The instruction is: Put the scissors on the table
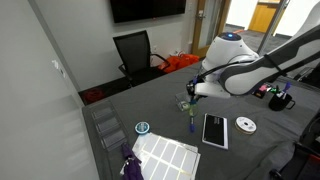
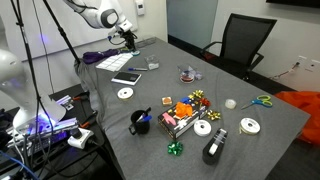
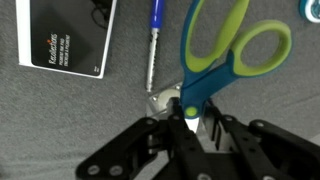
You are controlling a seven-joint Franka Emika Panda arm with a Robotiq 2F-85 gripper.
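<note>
**Scissors held by the blades, over the table**

Your table (image 1: 130,105) is the dark grey top that fills both exterior views. In an exterior view the gripper (image 1: 190,93) hangs over it, well clear of the office chair (image 1: 135,52) at the far side.

In the wrist view, the black pad (image 3: 65,35) with the white edge lies to the left. It carries slanted white writing, which reads 'Recollections'.

You have the scissors (image 3: 215,50) in the gripper. The fingers (image 3: 168,128) are closed tight on the blade end, and the green loop handles point away from the wrist. You cannot tell whether the handles touch the table.

The blue pen (image 3: 153,45) lies between pad and scissors, just beside the handles. A tape roll (image 3: 312,8) peeks in at the far right corner.
</note>
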